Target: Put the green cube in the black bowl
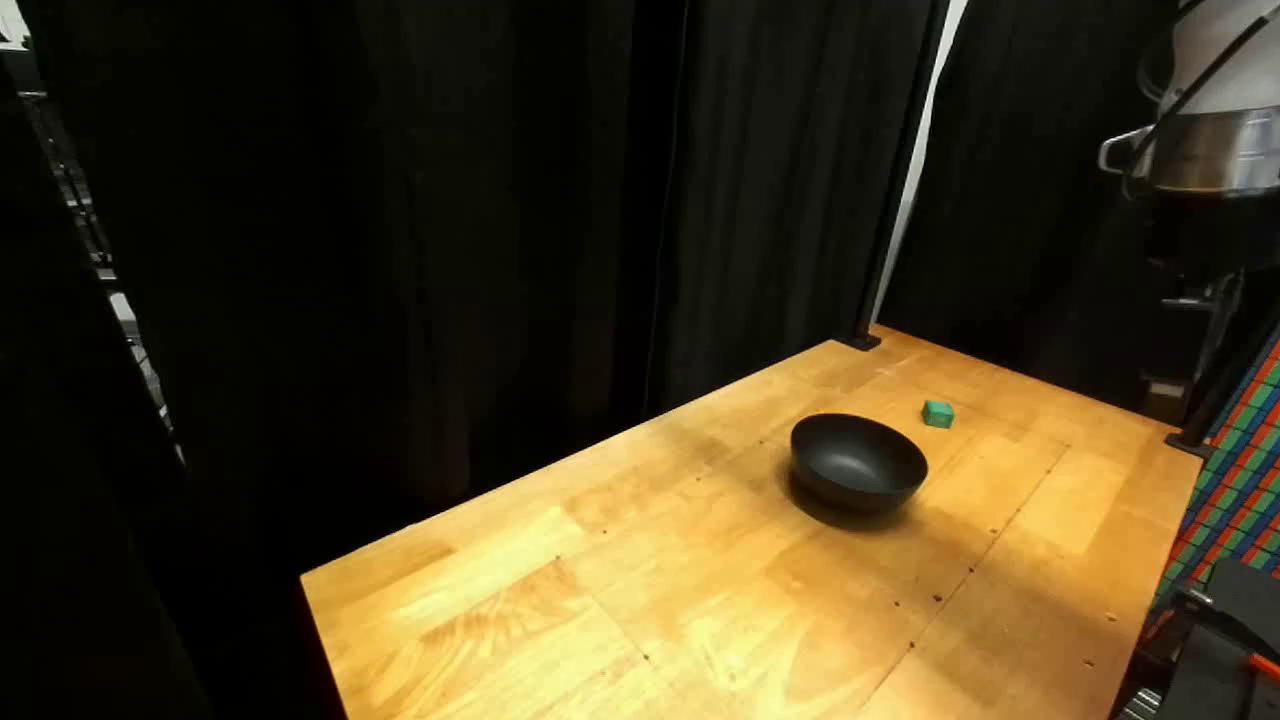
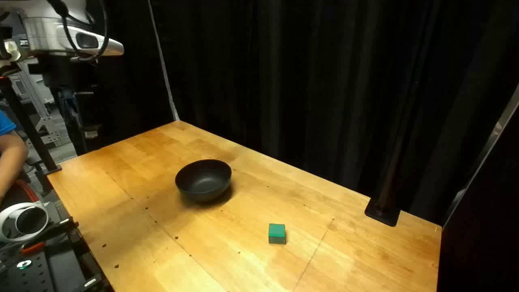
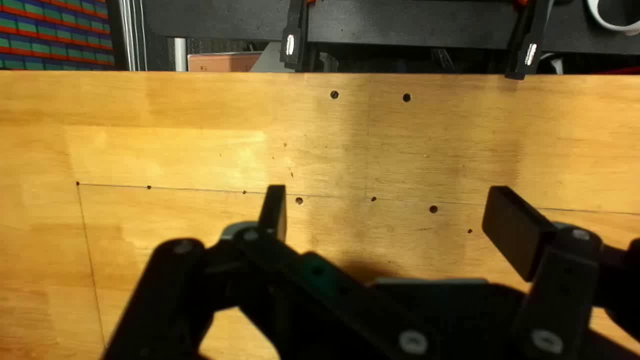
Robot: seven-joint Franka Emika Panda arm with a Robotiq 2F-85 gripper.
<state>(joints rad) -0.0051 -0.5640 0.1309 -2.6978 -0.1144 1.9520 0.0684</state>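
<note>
The small green cube lies on the wooden table, apart from the black bowl. In an exterior view the cube is right of and nearer the camera than the bowl, which stands upright with nothing visible inside. My gripper is open in the wrist view, fingers wide apart, with only bare wood between them. In both exterior views the dark gripper is raised, at the picture's side, well away from cube and bowl; its fingers are hard to make out there. Cube and bowl do not show in the wrist view.
The wooden table is backed by black curtains. Dark posts with base plates stand at its edges. A black cart with clamps adjoins one edge. A person's arm shows beyond the table.
</note>
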